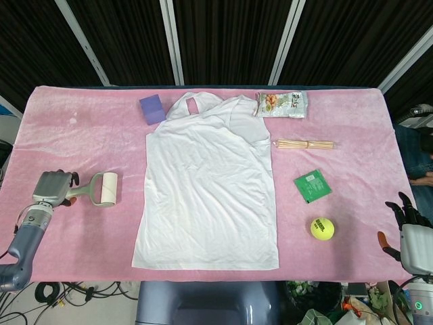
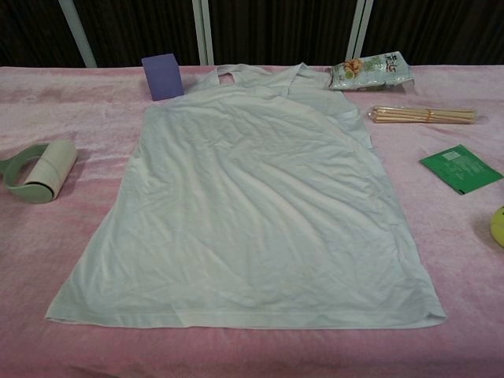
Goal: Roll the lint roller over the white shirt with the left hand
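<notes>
The white shirt lies flat in the middle of the pink table, collar to the far side; the chest view shows the shirt spread wide. The lint roller lies on the cloth left of the shirt, clear of it, its pale green handle pointing left. My left hand sits at the handle's end with its fingers curled around it. In the chest view the lint roller shows at the left edge, and the hand is out of frame. My right hand hangs beyond the table's right front corner, fingers spread, holding nothing.
A purple block stands by the shirt's left shoulder. A snack bag, a bundle of wooden sticks, a green packet and a yellow tennis ball lie right of the shirt.
</notes>
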Robot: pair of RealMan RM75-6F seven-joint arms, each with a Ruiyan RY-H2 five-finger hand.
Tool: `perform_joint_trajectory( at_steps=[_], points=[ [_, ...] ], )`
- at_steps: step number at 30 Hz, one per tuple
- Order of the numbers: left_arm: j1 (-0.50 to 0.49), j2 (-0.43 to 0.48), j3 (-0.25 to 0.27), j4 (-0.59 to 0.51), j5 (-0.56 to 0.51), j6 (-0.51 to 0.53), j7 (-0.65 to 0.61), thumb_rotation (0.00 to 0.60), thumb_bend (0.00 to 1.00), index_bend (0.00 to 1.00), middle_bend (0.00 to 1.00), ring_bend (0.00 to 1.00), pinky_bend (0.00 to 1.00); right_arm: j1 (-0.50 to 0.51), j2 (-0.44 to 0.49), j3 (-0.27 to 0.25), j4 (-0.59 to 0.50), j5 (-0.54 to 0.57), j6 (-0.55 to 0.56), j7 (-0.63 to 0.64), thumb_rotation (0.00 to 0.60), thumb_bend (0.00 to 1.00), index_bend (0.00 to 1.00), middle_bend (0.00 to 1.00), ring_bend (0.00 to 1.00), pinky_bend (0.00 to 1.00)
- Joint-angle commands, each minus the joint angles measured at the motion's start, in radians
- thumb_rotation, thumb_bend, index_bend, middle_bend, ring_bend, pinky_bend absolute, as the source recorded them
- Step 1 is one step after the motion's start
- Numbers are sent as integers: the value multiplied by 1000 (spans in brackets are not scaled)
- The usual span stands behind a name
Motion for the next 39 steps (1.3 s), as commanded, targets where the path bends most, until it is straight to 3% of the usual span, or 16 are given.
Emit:
perform_joint_trajectory(
  at_steps=[1,20,27,39],
  points=[
    [-2,-1,1,-2,-4,-3,9,600,262,444,469,330,446,0,0,0,0,-1,0,0,600,264,236,55,228,329],
    [-13,-18,10,10,-43,-24,71,600,306,458,484,336,453,0,0,1,0,3,-1,-1,600,264,236,55,228,329],
    [-14,-38,9,18,-13,10,67,600,497,544,560,403,545,0,0,3,-2,7,-1,2,600,264,236,55,231,333],
    [25,-14,-4,-15,23,131,49,600,587,592,600,456,622,0,1,1,-4,6,-3,7,600,263,236,55,231,336]
  ],
)
